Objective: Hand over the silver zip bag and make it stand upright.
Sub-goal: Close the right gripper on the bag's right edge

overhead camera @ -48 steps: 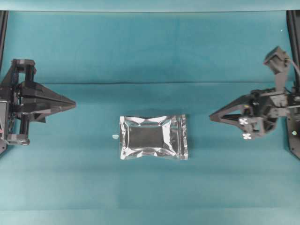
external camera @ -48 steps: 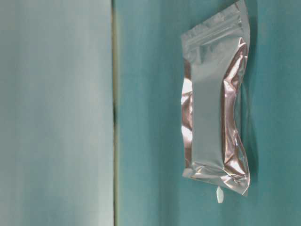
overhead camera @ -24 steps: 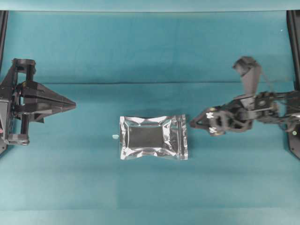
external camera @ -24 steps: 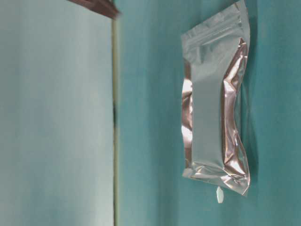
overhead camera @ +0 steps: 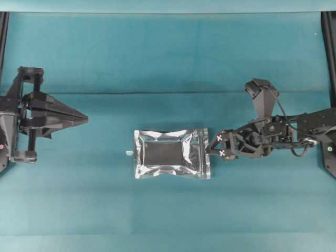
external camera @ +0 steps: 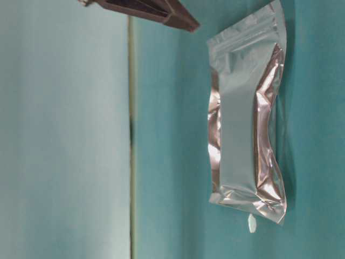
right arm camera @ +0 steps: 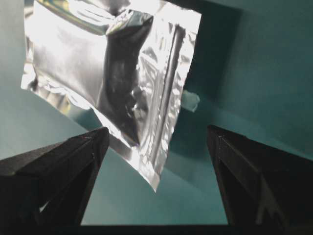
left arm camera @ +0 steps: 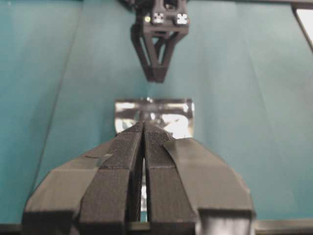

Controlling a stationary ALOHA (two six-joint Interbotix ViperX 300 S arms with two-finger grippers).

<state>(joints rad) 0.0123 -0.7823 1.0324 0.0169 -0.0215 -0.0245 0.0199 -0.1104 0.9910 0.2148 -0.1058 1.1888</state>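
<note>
Just beside the flat silver zip bag [overhead camera: 172, 154], the right claw [overhead camera: 210, 148] gapes.

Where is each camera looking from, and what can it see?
Overhead: looks straight down at the teal cloth table; shiny crinkled silver zip bag lies flat between the shut left gripper and open right gripper.
Table-level: low, sideways; bag, one dark gripper tip.
Left wrist: along closed fingers toward the bag.
Right wrist: between spread fingers at the bag.
All share the bag.
</note>
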